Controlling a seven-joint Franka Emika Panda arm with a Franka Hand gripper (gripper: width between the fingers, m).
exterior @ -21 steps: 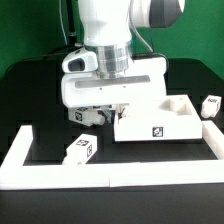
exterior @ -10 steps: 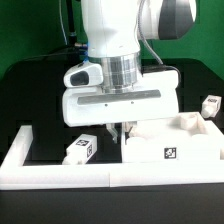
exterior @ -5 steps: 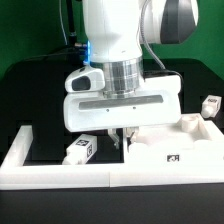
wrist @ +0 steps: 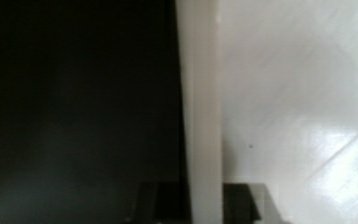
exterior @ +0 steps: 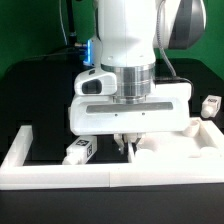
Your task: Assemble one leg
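While arm [exterior: 125, 40] stands low over black table [exterior: 40, 100], gripper [exterior: 127, 145] clamps raised rim of white panel [exterior: 180, 148]. Wrist view: rim runs betw. both dark fingertips [wrist: 162, 198], tight on either side. Leg [exterior: 80, 150], tagged, lies on table just beside gripper, on ext. view's left, untouched. 2nd look-alike block [exterior: 210, 105] at ext. view's far right, near panel corner. White border [exterior: 60, 176] along table front & left edge. Green wall [exterior: 25, 30] behind.
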